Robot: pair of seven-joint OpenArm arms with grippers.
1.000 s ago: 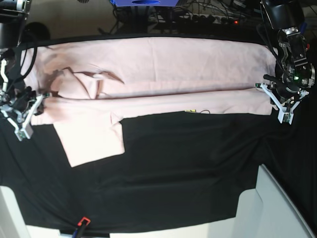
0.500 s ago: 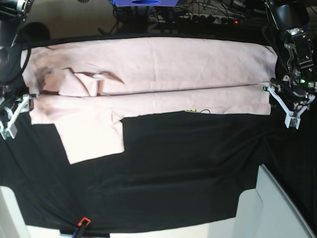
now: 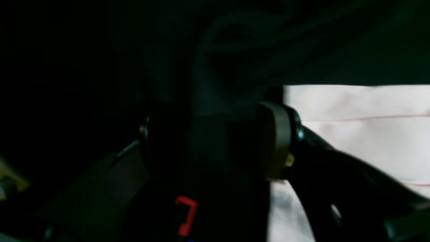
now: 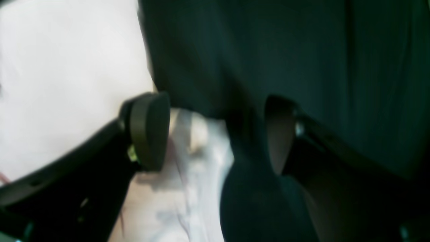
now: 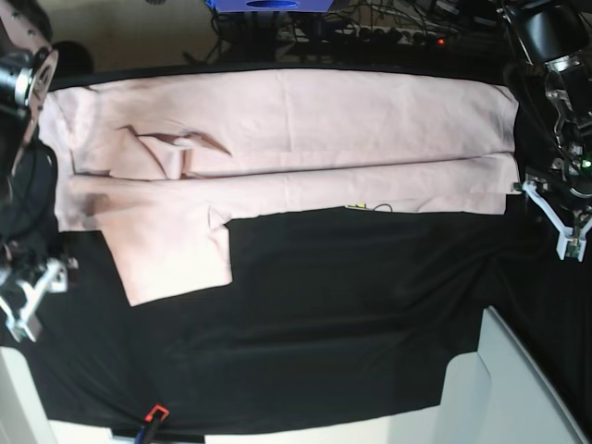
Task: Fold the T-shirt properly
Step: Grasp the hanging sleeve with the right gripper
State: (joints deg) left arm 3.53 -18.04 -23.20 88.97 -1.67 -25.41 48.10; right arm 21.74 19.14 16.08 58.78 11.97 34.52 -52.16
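The pale pink T-shirt lies across the far half of the black table cloth, folded lengthwise, with one sleeve sticking out toward me at the left. My left gripper hovers open just past the shirt's right edge. In the left wrist view the left gripper has only dark cloth between its pads, with the T-shirt off to the right. My right gripper stands open off the shirt's left end. The right wrist view shows the right gripper spread wide over the T-shirt's edge.
A white bin occupies the near right corner. A small red and black tool lies at the near edge. Cables and a blue object sit behind the table. A yellow tag with black thread rests at the shirt's lower hem.
Both grippers opened and let go of the shirt's ends. The right gripper drew back toward the near left, the left gripper shifted outward to the right. The shirt settled flat.
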